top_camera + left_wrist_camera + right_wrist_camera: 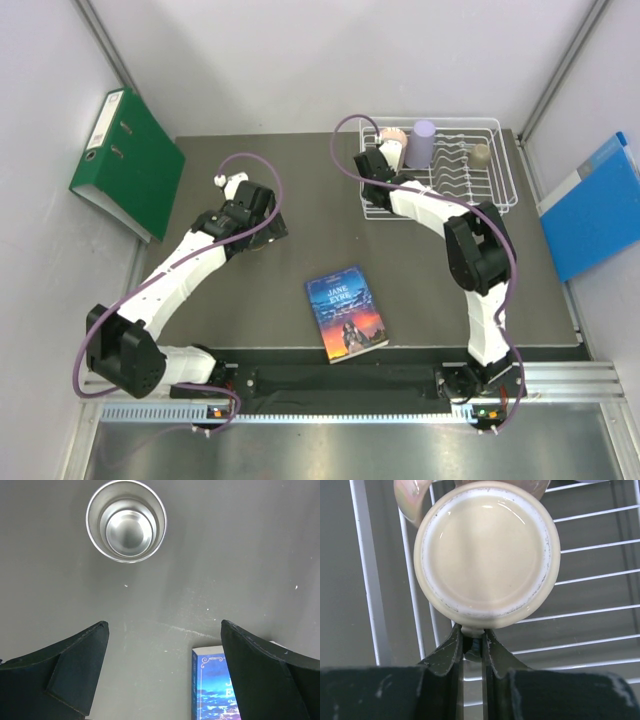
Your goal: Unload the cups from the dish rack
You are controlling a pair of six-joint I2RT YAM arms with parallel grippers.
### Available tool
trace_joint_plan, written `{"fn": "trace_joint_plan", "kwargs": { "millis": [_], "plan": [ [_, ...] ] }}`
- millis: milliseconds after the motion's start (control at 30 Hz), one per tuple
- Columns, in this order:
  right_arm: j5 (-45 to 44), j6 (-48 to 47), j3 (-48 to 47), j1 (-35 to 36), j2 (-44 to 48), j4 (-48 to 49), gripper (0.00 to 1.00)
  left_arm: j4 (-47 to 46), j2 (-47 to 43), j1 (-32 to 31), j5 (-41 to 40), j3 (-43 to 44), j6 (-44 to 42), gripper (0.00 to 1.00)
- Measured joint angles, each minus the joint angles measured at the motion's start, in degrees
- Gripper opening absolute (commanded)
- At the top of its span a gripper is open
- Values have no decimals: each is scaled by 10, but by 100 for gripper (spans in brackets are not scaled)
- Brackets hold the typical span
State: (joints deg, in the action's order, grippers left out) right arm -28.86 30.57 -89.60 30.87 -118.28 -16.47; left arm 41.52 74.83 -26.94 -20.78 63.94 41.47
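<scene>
Extraction in hand: the right fingers [451, 650] clench the handle of the pale peach mug [487, 555] in the dish rack [505, 165] at the far right corner of the worktop [300, 170] (left fingers [75, 665] spread, empty), so the next move likely calls for lifting it clear of the wires.

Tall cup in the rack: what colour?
The cup is lilac; top view shows it best.

My left arm [185, 262] and right arm [480, 262]: white shells, black joint housings, purple cable [355, 117] off each. Left fingers [75, 675] and right fingers [445, 655] matte black, wedge-shaped.
</scene>
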Motion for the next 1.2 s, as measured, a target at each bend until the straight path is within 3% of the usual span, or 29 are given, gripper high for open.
{"fn": "trace_joint_plan", "kwargs": {
  "millis": [333,800,1200],
  "plan": [
    [-2,-1,38,3,30,3,0,-8,0,0,5,-6,5,97],
    [-9,-46,40,10,96,-127,0,-23,0,0,6,-6,8,97],
    [-5,-60,40,5,174,-150,0,-40,16,0,18,-6,11,96]
  ]
}}
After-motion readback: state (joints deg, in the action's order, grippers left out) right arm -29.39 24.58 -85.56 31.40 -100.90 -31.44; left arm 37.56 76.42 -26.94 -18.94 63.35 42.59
